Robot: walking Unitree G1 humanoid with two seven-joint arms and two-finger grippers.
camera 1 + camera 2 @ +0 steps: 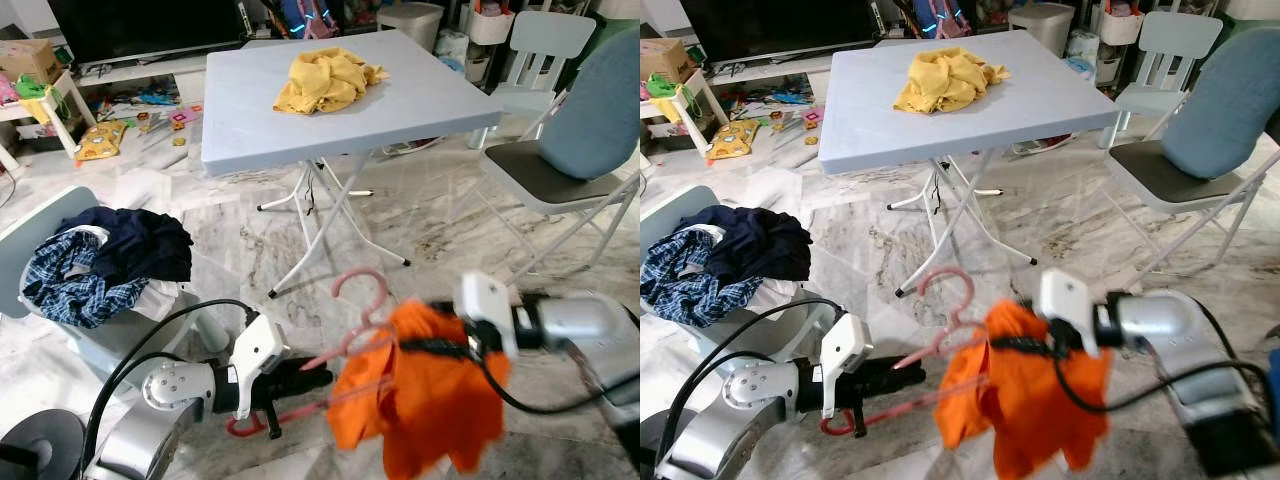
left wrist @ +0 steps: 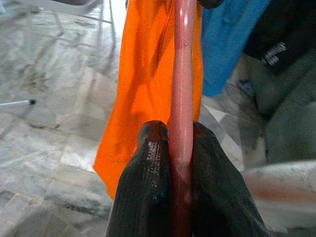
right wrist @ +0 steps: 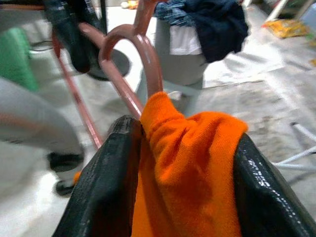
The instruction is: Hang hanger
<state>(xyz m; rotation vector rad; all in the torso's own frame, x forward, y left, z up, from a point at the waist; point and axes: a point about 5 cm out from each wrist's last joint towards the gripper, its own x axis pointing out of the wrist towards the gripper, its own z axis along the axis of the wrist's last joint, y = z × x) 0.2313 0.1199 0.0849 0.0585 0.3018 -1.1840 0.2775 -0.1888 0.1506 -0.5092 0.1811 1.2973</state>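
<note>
Low over the marble floor, your left gripper (image 1: 318, 379) clamps the pink hanger (image 1: 352, 330) while your right gripper (image 1: 425, 345) pinches the orange shirt (image 1: 420, 400) half-draped on it; hanging remains.

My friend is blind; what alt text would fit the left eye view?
Left gripper holds a pink hanger; right gripper grips the orange shirt on it. Behind: table with yellow cloth, chair piled with clothes.
</note>
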